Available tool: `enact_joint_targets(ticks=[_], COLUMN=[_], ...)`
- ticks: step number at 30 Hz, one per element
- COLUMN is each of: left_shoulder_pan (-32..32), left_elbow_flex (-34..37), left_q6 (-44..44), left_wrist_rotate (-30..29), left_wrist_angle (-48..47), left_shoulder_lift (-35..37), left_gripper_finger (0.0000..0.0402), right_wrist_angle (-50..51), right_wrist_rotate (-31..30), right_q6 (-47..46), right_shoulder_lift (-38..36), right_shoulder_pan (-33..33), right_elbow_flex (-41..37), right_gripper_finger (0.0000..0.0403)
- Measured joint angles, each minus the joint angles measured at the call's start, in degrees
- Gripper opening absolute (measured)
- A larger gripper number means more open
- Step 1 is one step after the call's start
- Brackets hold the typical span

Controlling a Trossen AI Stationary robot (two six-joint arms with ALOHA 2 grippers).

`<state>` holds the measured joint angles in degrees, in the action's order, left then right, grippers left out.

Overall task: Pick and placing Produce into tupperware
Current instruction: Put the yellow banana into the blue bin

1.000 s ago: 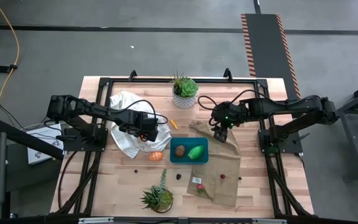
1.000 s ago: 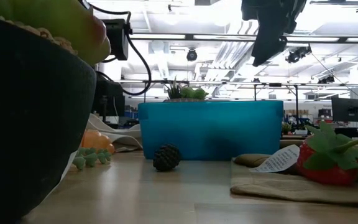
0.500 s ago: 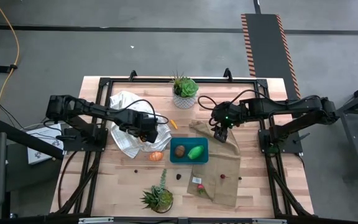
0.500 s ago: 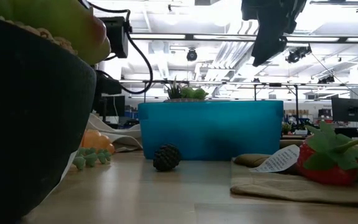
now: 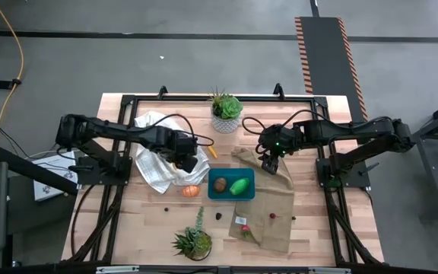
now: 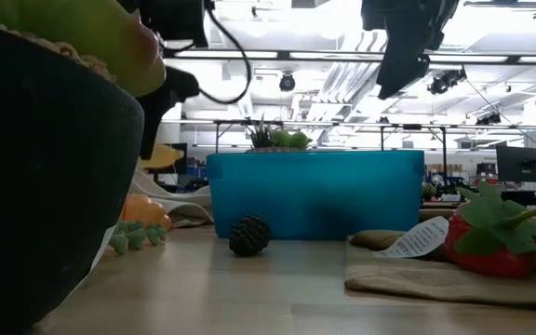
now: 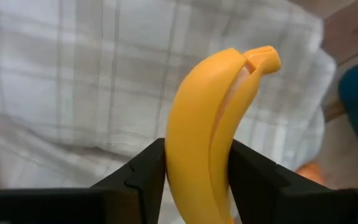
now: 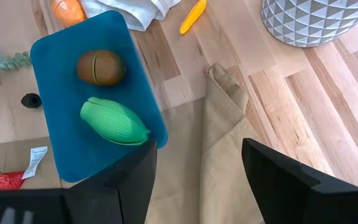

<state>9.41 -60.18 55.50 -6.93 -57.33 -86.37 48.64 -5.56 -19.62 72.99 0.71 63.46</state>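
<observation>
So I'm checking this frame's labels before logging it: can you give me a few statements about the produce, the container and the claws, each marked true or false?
1. The left claw is shut on the yellow banana. True.
2. The teal tupperware holds nothing. False: a brown round piece and a bright green piece lie in it.
3. The right claw is open and holds nothing. True.
4. The banana hangs over the tan cloth. False: a white checked cloth lies behind it.
5. An orange piece lies on the table outside the tupperware. True.
</observation>
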Motion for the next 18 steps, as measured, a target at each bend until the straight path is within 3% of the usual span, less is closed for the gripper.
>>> enact_joint_targets(ticks=[8,18], left_shoulder_pan=[-0.02,-0.04], left_elbow_flex=[-7.8,-16.83], left_q6=[-5.87,-14.31], left_wrist_rotate=[-0.14,2.11], left_wrist_angle=[-5.85,-5.83], left_shoulder_lift=[0.0,0.0], left_gripper_finger=[0.0141,0.0148], right_wrist_angle=[0.58,3.33], right_wrist_rotate=[0.0,0.56], right_q6=[0.13,0.31], right_shoulder_lift=[0.0,-0.74], right_shoulder_pan=[0.0,0.0], right_elbow_flex=[0.0,0.0], right_gripper_finger=[0.0227,0.0227])
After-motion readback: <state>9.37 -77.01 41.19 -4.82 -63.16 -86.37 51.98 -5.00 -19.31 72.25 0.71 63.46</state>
